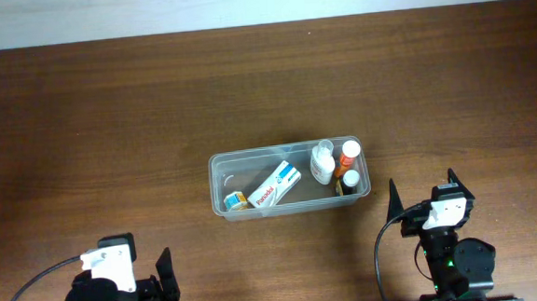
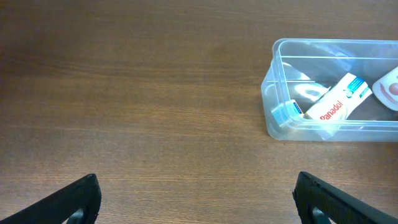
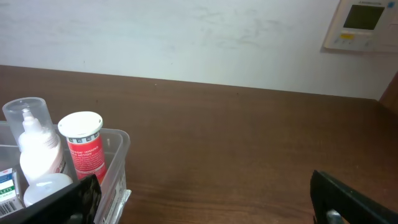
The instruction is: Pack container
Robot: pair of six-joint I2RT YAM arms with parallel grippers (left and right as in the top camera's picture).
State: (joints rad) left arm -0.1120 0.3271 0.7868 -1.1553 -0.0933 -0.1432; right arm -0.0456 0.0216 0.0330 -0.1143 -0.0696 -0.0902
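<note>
The left jaws are spread wide and hold nothing; their two dark fingertips (image 2: 78, 200) show only at the lower corners of the left wrist view, above bare table (image 1: 107, 114), well apart from the container (image 1: 250, 154). The right jaws are also wide open and empty, with one black fingertip (image 3: 71, 200) just in front of the container's near corner; I cannot tell if it touches the plastic. The container stands on the table a little right of the middle, nearer to the right arm. It is a shallow rectangular tub of clear, slightly cloudy plastic with rounded corners and a thin rim. Inside, a white cardboard box (image 1: 275, 185) with red "Panadol" letters and a blue-green end lies tilted across the middle. In the left near corner lies a small item with a blue label (image 1: 235, 201). At the right end stand a white bottle (image 1: 321, 161) under a clear cap, a red bottle (image 1: 350, 151) with a white round lid, and a smaller dark bottle (image 1: 350, 179) with a white top. The table is dark brown wood with fine grain and a dull sheen.
</note>
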